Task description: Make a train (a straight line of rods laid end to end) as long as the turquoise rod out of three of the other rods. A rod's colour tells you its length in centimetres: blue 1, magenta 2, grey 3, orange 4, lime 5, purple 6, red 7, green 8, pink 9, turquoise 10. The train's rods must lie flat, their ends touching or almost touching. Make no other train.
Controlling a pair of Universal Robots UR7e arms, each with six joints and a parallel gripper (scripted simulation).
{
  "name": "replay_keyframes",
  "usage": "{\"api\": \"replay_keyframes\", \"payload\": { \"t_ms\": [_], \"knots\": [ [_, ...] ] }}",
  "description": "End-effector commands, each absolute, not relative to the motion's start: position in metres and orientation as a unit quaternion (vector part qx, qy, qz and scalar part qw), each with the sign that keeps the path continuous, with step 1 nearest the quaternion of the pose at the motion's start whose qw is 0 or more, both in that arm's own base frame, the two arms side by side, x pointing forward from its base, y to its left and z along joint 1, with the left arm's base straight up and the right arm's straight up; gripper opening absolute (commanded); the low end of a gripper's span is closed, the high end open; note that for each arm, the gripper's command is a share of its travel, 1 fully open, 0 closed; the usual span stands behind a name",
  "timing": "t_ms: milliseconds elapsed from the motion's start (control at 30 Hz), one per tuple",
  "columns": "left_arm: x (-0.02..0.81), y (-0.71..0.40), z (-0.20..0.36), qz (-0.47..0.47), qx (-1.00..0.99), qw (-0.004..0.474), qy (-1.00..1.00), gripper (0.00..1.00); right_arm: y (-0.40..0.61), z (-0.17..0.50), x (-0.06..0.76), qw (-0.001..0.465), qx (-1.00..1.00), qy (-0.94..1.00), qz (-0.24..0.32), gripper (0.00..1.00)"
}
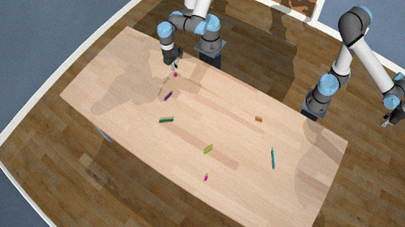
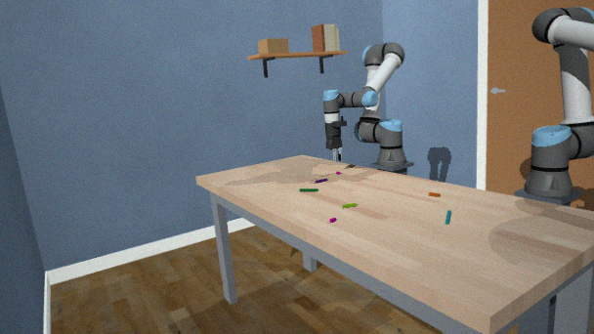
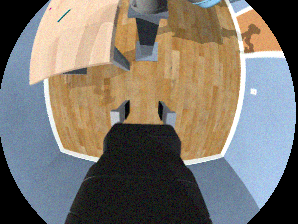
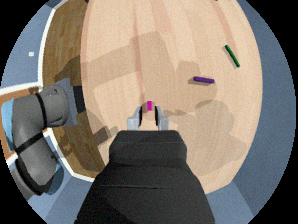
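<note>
The turquoise rod [image 1: 273, 159] [image 2: 448, 217] [image 3: 64, 15] lies flat at the right of the table. My right gripper [image 1: 174, 68] [image 4: 148, 112] is partly open and empty, above the table near one magenta rod [image 1: 175, 74] [image 2: 338, 173] [image 4: 149, 105]. A purple rod [image 1: 168, 95] [image 2: 320, 181] [image 4: 204, 80], a green rod [image 1: 166, 120] [image 2: 309, 189] [image 4: 232, 56], a lime rod [image 1: 208, 149] [image 2: 350, 205], an orange rod [image 1: 258, 119] [image 2: 434, 194] and a second magenta rod [image 1: 206, 177] [image 2: 332, 220] lie apart. My left gripper [image 1: 385, 120] [image 3: 144, 106] is open and empty, beyond the table's edge.
The wooden table [image 1: 126, 73] [image 2: 415, 254] carries all the rods, scattered singly. The right arm's base stands beside the table's back edge near the first magenta rod. The left arm's base stands farther along the same edge. A wall shelf [image 2: 298, 55] is behind the table.
</note>
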State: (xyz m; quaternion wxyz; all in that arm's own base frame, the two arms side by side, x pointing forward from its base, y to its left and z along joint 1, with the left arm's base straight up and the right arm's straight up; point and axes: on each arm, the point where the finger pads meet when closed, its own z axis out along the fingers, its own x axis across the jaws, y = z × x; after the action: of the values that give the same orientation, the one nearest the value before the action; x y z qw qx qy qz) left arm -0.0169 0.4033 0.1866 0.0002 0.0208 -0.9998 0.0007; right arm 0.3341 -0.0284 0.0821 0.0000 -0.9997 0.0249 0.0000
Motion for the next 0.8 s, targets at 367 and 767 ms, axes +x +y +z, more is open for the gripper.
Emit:
{"api": "replay_keyframes", "payload": {
  "t_ms": [367, 767],
  "knots": [
    [-0.017, 0.404, 0.187, 0.0, 0.021, 0.0, -1.0, 1.0, -0.029, 0.063, 0.335, 0.0, -1.0, 0.025, -0.001, 0.54],
    [-0.017, 0.404, 0.187, 0.0, 0.021, 0.0, -1.0, 1.0, -0.029, 0.046, 0.336, 0.0, -1.0, 0.025, -0.001, 0.54]
  ]
}}
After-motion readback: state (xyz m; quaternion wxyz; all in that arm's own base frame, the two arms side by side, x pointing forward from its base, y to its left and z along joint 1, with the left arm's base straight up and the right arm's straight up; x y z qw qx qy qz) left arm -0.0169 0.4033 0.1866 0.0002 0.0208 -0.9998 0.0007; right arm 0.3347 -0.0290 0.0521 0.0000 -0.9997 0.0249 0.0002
